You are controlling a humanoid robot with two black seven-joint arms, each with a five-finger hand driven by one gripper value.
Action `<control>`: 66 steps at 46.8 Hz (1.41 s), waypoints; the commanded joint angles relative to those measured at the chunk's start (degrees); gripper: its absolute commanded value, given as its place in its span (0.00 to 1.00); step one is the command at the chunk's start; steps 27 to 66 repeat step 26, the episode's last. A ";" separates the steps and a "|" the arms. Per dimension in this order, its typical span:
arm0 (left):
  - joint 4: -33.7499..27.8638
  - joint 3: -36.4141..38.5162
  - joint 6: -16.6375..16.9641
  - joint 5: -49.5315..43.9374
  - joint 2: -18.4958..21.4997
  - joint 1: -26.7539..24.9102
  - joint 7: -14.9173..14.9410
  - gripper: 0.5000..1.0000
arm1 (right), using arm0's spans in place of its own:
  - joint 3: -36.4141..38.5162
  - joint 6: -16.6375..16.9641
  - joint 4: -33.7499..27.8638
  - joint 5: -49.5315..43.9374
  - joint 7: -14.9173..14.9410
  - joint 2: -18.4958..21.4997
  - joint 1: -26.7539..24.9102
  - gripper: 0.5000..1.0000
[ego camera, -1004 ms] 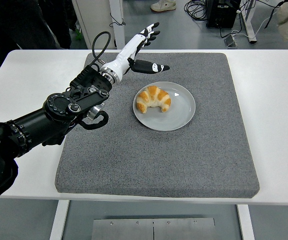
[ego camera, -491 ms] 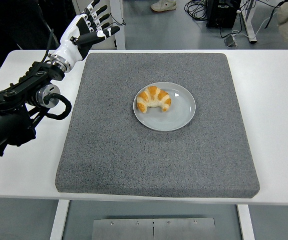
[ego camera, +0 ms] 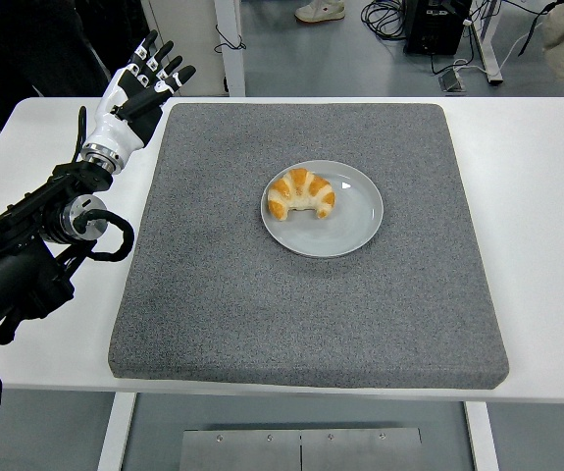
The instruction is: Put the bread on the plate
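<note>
On the white table [ego camera: 546,226], all positions below are given relative to the grey rectangular felt mat [ego camera: 301,304].

Mat: a grey, coarse-textured rectangular pad lying flat on the table, covering most of its middle; bare white table shows to the left, right and far side of it.

Plate: a round, pale grey-blue plate [ego camera: 355,221] resting flat on the mat, slightly toward the mat's far half and near its left-right centre.

Bread: a golden-brown, crescent-shaped croissant [ego camera: 300,193] lying on the plate, on the plate's left and far portion, its two tips pointing toward the near edge of the mat. It lies wholly within the plate rim.

Left hand: a white-and-black five-fingered hand [ego camera: 136,90] on a black arm, positioned above the table just outside the mat's far-left corner. Fingers are extended and loosely spread, pointing up and away from the robot; nothing is held. It is well apart from the plate and the croissant.

Left arm: black jointed segments with a looped black cable [ego camera: 115,235], running along the mat's left edge toward the near-left of the picture.

Right hand: no part visible.
</note>
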 commanded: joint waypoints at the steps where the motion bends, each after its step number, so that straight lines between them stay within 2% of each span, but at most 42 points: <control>1: 0.08 -0.01 0.05 0.00 -0.20 0.28 -0.06 0.94 | -0.08 0.01 0.00 0.00 0.00 0.00 0.01 1.00; 66: 0.08 0.08 0.49 0.08 -0.03 0.45 -0.32 0.94 | -0.25 -0.08 -0.09 0.00 0.00 0.00 0.53 1.00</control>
